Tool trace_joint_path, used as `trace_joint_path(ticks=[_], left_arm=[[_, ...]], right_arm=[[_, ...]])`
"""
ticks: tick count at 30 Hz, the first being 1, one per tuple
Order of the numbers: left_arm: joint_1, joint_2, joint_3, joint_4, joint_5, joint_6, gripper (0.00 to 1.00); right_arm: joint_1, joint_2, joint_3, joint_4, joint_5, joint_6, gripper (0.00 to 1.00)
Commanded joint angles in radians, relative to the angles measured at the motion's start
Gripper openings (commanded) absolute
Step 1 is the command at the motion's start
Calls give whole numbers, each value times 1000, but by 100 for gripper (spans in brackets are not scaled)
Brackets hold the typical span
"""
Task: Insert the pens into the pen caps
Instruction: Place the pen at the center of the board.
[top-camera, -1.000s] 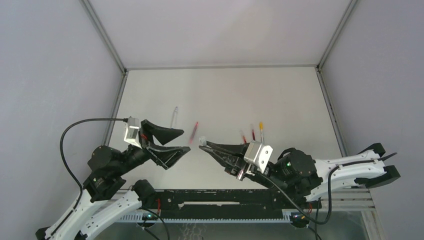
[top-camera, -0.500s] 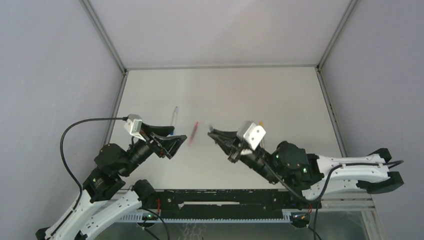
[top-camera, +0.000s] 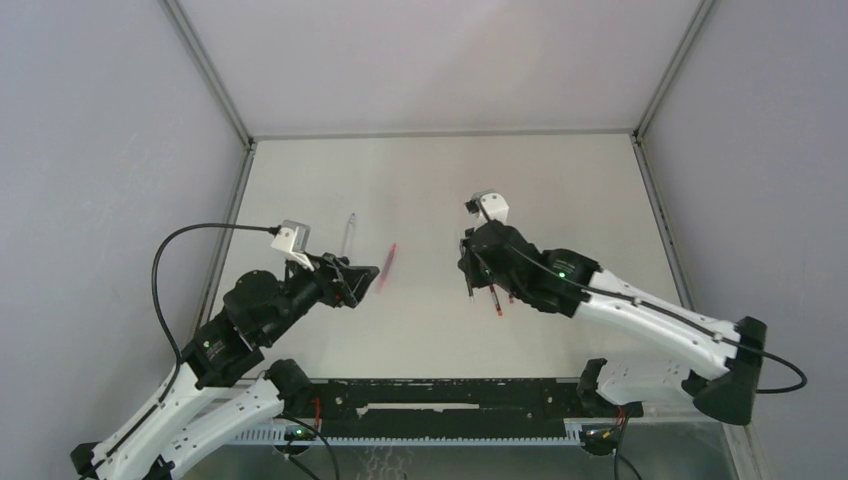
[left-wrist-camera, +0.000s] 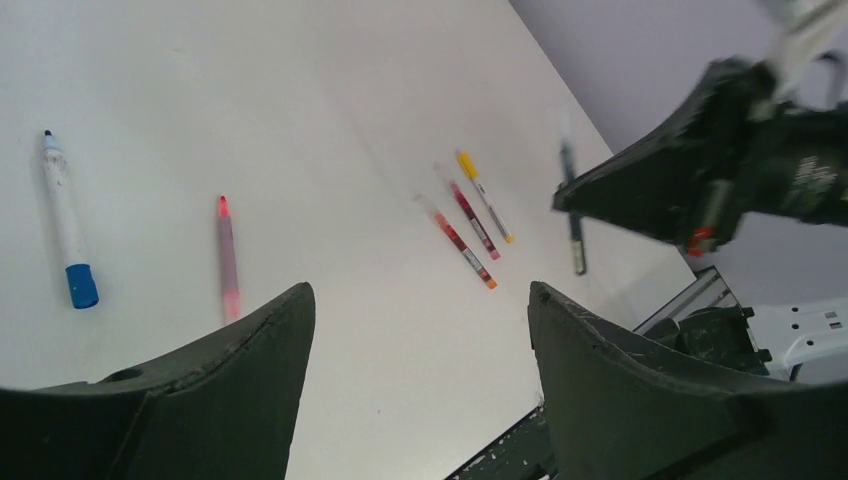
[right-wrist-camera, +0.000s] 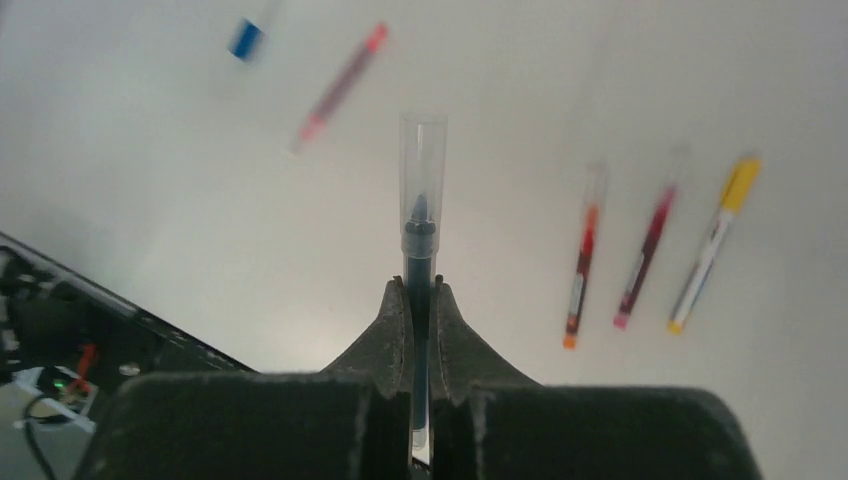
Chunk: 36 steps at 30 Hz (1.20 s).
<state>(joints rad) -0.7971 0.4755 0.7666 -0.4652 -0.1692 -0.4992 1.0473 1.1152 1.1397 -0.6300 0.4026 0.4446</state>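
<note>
Left wrist view: at the far left of the tabletop (left-wrist-camera: 330, 90) lies the blue pen (left-wrist-camera: 62, 215), and just right of it the pink pen (left-wrist-camera: 228, 262). Both lie flat and apart from each other, so either can be picked alone. The left tool (left-wrist-camera: 420, 300) hangs high over the left part of the tabletop with its fingers spread wide and nothing between them. It is likely waiting to take a pen or to help with a cap.

Right of centre, two red pens (left-wrist-camera: 457, 243) and the yellow pen (left-wrist-camera: 487, 198) lie side by side, close together but not crossing.

At the right edge the right tool (right-wrist-camera: 420, 290) is raised off the tabletop, its fingers pressed together on the black pen (left-wrist-camera: 576, 235). It pinches the barrel low down, so the tip end sticks out free. In the right wrist view what looks like a clear cap (right-wrist-camera: 422, 160) sits over that tip. I cannot tell whether it is pushed fully home.
</note>
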Motion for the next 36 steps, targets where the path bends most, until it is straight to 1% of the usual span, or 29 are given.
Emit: trace_joint_path(ticks=[1, 4, 10, 15, 19, 25, 27, 31, 36], left_arm=[[3, -5, 1, 10, -27, -32, 81], [4, -8, -3, 5, -24, -42, 81], [3, -25, -22, 2, -15, -61, 81], [3, -39, -23, -7, -7, -66, 81], [4, -56, -27, -12, -11, -71, 81], [3, -56, -30, -12, -5, -77, 81], [4, -56, -30, -13, -5, -78, 80], [4, -56, -29, -12, -2, -78, 80], [3, -52, -30, -17, -4, -80, 81]], right_arm=[[-41, 122, 12, -170, -76, 139, 0], [-81, 243, 8, -191, -107, 160, 0], [-94, 457, -29, -110, -155, 109, 0], [-94, 599, -29, -87, -123, 99, 0], [-83, 620, -29, -75, -76, 108, 0], [-103, 634, -33, -59, -59, 99, 1], [-123, 636, -48, -42, -73, 88, 5], [-156, 637, -83, -20, -82, 72, 10], [-183, 630, -122, -3, -84, 60, 23]])
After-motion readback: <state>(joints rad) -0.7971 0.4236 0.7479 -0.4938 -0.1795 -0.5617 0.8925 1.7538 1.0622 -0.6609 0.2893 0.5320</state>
